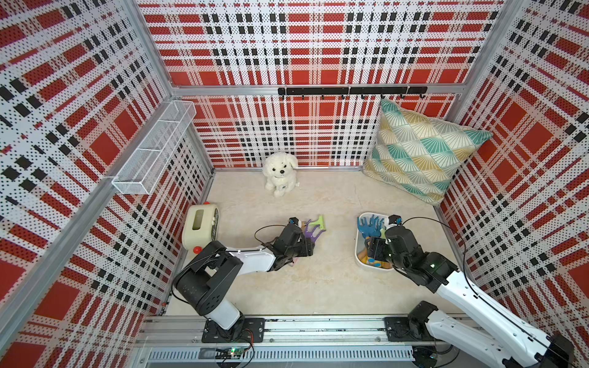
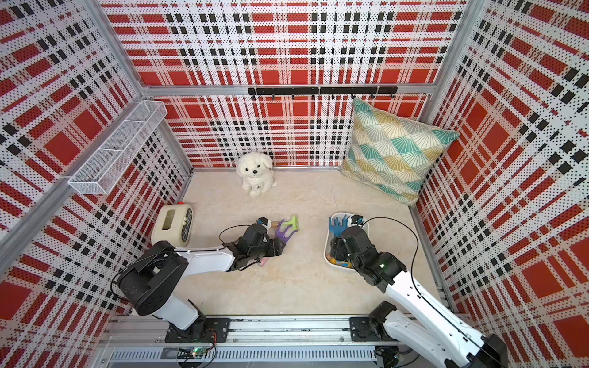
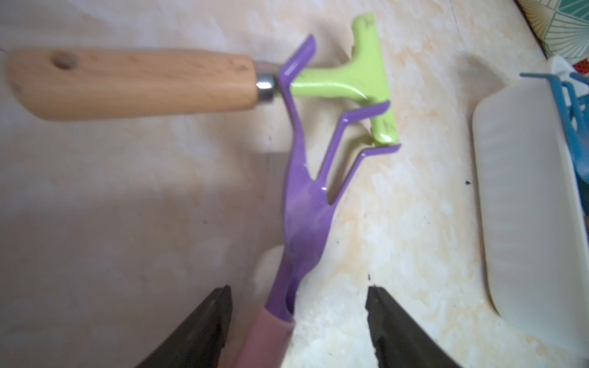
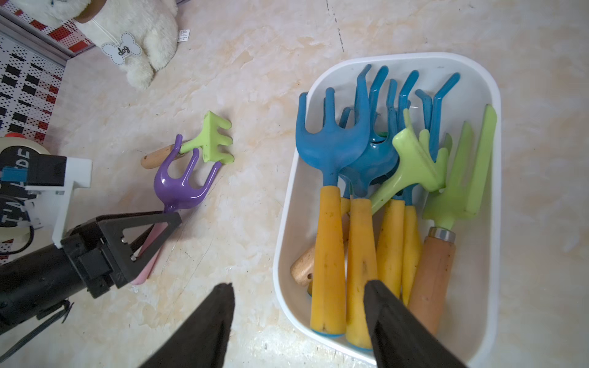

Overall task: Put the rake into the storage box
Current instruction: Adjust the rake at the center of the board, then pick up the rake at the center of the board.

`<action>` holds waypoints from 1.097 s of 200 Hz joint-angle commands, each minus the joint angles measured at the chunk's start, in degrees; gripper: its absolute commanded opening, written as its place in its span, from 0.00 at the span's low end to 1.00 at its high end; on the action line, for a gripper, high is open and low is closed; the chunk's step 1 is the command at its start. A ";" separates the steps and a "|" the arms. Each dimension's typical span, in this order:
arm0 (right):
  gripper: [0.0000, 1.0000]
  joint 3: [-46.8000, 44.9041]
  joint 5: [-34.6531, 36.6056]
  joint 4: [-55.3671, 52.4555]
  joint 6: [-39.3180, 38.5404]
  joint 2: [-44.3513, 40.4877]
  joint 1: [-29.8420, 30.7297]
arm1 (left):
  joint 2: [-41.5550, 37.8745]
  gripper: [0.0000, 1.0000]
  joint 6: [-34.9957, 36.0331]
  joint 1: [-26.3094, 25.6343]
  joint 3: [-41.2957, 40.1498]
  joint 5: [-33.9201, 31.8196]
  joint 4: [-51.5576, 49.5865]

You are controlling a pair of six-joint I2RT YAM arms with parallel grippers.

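Bright, even light; soft, blurry wrist views

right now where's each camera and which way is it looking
Both top views: high above the robot, tilted down over the floor; left arm and right arm show.
Left wrist: on the left arm, looking past its open left hand at the purple rake and green rake.
Right wrist: on the right arm, looking down past its open right hand into the storage box.
Shared: both wrist views show the purple rake.
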 commanded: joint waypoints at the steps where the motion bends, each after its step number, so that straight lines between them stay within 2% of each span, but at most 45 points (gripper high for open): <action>1: 0.72 0.30 -0.10 1.37 0.00 -1.19 0.29 | -2.41 0.73 -0.27 -1.20 2.00 -3.99 -4.83; 39: 0.78 -1.07 0.03 1.25 -0.18 -4.73 0.16 | -6.81 0.74 2.18 -2.85 6.48 -9.97 -14.77; 81: 0.95 0.22 1.31 0.08 -1.12 -4.53 0.07 | -4.07 0.74 4.67 -3.04 9.74 -10.32 -20.50; 101: 0.97 -0.23 1.18 0.60 -1.28 -4.39 0.07 | -1.30 0.72 5.78 -4.65 11.95 -9.88 -22.92; 165: 0.97 -2.39 0.65 1.40 -0.93 -5.44 -0.02 | 1.91 0.71 3.75 -9.87 12.74 -19.45 -30.86; 202: 0.97 -2.64 0.49 1.44 -0.86 -5.92 -0.02 | 3.65 0.61 2.74 -12.03 11.46 -19.12 -30.87; 219: 0.97 -2.74 0.59 1.40 -0.75 -6.56 -0.02 | 4.74 0.49 2.50 -12.70 10.87 -18.92 -30.40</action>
